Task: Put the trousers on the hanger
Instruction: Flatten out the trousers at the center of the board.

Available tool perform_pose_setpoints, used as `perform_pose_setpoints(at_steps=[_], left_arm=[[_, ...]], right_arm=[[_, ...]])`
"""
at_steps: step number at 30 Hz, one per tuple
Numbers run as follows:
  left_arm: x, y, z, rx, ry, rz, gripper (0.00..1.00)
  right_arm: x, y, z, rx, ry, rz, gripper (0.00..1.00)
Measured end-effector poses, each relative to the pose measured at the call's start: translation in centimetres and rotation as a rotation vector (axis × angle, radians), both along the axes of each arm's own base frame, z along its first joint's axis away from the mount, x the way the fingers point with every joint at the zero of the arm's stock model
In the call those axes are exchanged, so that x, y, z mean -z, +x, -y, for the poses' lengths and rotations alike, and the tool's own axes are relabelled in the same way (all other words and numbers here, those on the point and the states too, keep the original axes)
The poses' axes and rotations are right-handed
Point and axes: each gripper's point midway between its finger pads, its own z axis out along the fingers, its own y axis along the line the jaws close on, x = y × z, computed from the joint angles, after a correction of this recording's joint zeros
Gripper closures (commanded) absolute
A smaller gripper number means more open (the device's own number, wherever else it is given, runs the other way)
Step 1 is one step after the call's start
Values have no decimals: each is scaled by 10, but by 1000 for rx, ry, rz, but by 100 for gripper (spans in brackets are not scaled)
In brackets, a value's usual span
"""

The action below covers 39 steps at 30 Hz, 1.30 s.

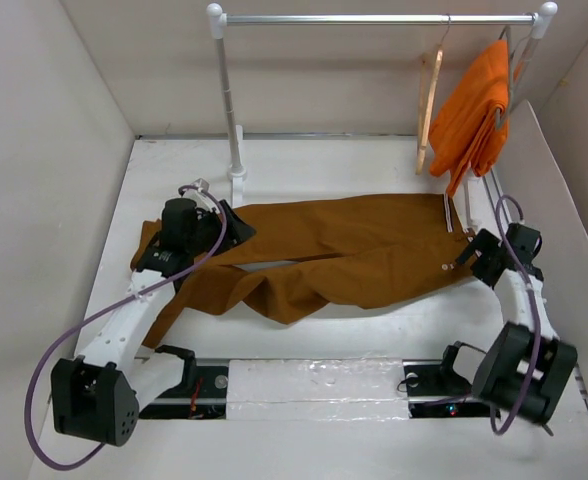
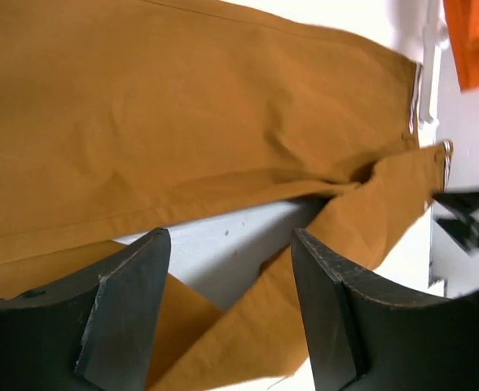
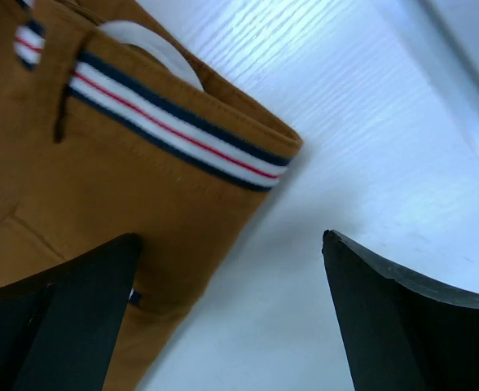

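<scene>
The trousers point(image 1: 354, 250) lie flat on the table point(image 1: 324, 160), running nine to three o'clock, the waistband just at ten o'clock of the nearer, parted right jaws, while the left jaws, also parted, hover over the legs.

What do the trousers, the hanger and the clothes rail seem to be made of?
The trousers: matte woven cloth, probably cotton; soft creases and stitched seams show. The hanger: pale wood by its colour, though the grain is too small to see. The clothes rail: a shiny silver metal bar, with white joints that look like plastic.
</scene>
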Motion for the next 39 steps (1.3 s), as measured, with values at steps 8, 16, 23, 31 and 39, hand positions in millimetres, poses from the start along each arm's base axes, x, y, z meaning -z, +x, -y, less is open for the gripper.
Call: perform_pose_setpoints(at_steps=[8,16,23,31,39], left_arm=[[8,-18,3,93,32,-3,42],[15,-24,3,114,56,-43,42],[4,-9,-7,52,124,-20,43],[2,15,-48,-156,279,-3,41],[49,53,-123,-450,400,-192,36]], right_arm=[[41,21,-9,32,161,22,92],[-33,-26,39,278,-5,149,100],[-46,-58,60,337,-124,53,0],[-87,0,-16,-102,-100,187,97],[-118,-15,-156,-684,-33,452,64]])
